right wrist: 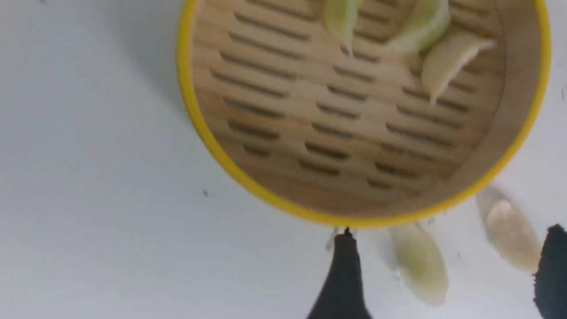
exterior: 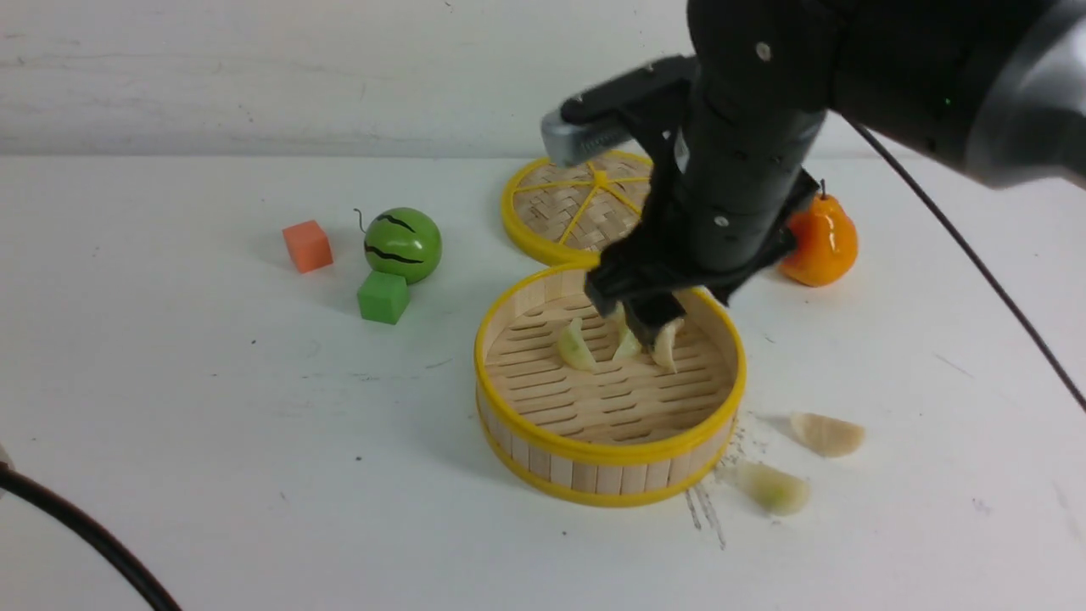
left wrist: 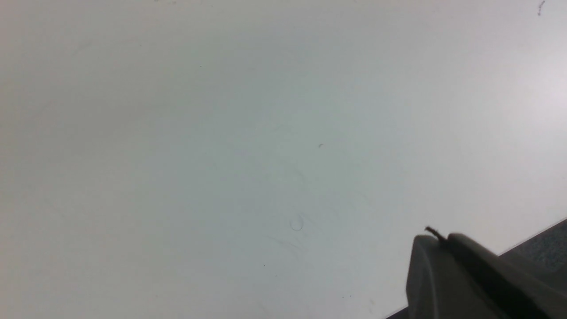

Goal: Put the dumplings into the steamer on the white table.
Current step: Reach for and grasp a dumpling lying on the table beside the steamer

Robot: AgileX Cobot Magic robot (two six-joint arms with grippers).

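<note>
The right gripper (right wrist: 440, 228), its fingers apart, hung over the steamer (exterior: 611, 456), where three dumplings (exterior: 577, 346) lay inside the rim and two more (exterior: 827, 434) sat outside, near its right edge. The left gripper (left wrist: 436, 235) was closed above open table at the near left. The scuffed white table (exterior: 212, 424) ran back to a white wall (exterior: 254, 76).

There are five dumplings, three pale green (exterior: 577, 346) and two cream-white (exterior: 827, 434). Three of the five lie in the one steamer (exterior: 611, 458), two on the one tabletop (exterior: 254, 492). There is one woven lid (exterior: 551, 212), one watermelon (exterior: 403, 246), one orange fruit (exterior: 821, 242), and two blocks: one orange (exterior: 308, 246), one green (exterior: 383, 297).
</note>
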